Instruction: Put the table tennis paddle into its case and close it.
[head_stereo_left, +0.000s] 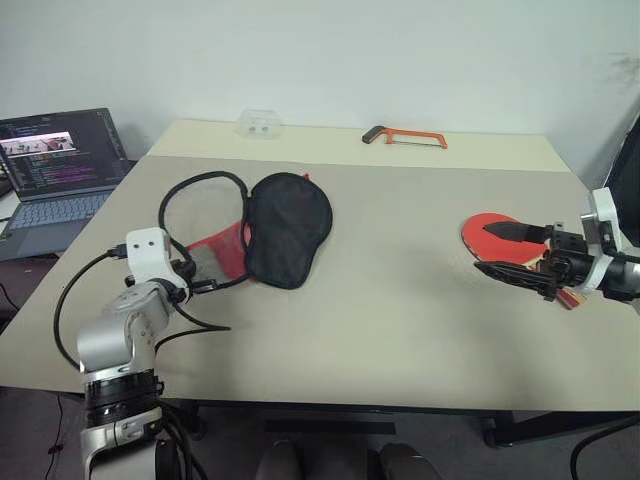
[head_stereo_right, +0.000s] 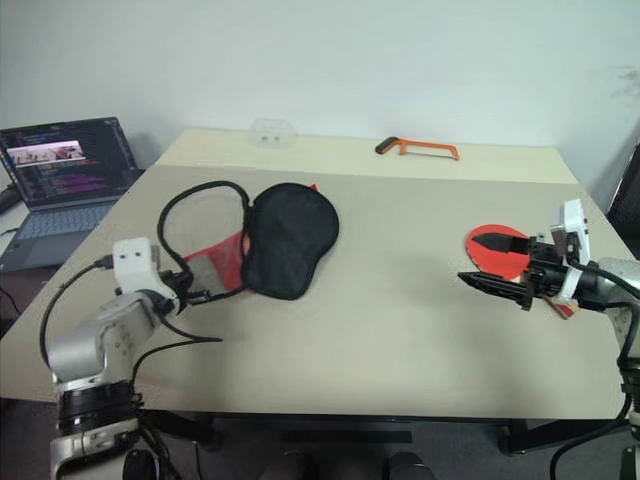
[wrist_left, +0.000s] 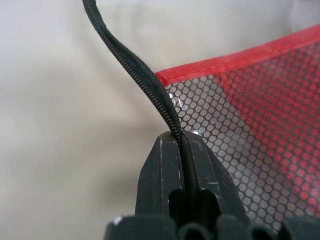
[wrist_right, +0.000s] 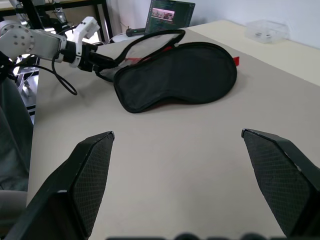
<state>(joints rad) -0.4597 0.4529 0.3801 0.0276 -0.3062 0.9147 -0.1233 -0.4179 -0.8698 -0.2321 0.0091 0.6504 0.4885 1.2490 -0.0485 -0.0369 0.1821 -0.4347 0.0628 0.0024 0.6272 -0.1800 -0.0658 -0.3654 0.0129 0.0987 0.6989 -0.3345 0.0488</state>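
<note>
Beige and matte, the table (head_stereo_left: 400, 310) runs back to a paler strip along its far edge, with a plain white wall behind it. Off the robot's left side an open laptop (head_stereo_left: 62, 165) sits on a lower surface, its screen showing dark panes of coloured text too small to read. No brand mark or label can be read on anything on the table.

On the far strip lie a small clear plastic container (head_stereo_left: 259, 123) and an orange-framed hacksaw (head_stereo_left: 405, 136), well apart from each other.

The case (head_stereo_left: 285, 228) lies on the left half of the table, its black side up, a red panel with black mesh (wrist_left: 260, 135) spread out beside it toward the robot. Its black zipper edging (head_stereo_left: 195, 190) loops loosely outward on the tabletop. The left gripper (head_stereo_left: 207, 285) is clenched on that edging: in the left wrist view the two fingers (wrist_left: 165, 175) are pressed together with the zipper strip caught between them, right at the red-bound edge of the mesh.

The table tennis paddle (head_stereo_left: 490, 232) rests on the right half of the table, its round red blade facing up, well apart from the case. The right gripper (head_stereo_left: 512, 252) hangs over it, spread wide, one black finger (head_stereo_left: 515, 232) seen across the red blade. In the right wrist view both fingers stand far apart with nothing between them.
</note>
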